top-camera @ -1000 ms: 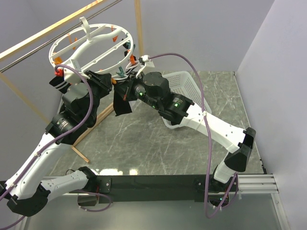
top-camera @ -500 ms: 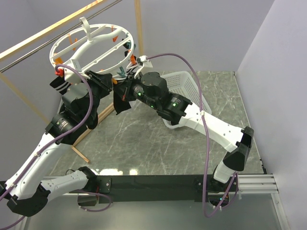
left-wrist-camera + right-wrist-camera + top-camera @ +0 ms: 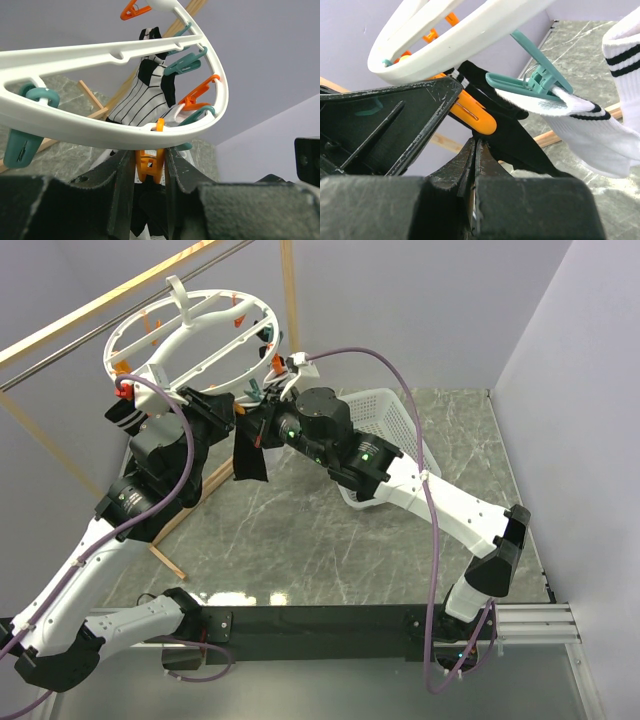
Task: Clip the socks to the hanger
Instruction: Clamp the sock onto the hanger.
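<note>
The left claw [image 3: 150,156] is squeezing a small orange plastic clip [image 3: 149,172] between its nearly closed fingers, right under the rim of the large round white plastic hanger [image 3: 100,55], which is hanging above the grey marble counter [image 3: 330,530]. The right claw [image 3: 475,150], fingers pressing together, is pinching the top of a soft black fabric sock [image 3: 250,455] just beside that clip. A teal plastic clip [image 3: 530,82] nearby is gripping a white black-striped sock [image 3: 590,132]. A white mesh basket [image 3: 385,410] is sitting behind the right arm.
</note>
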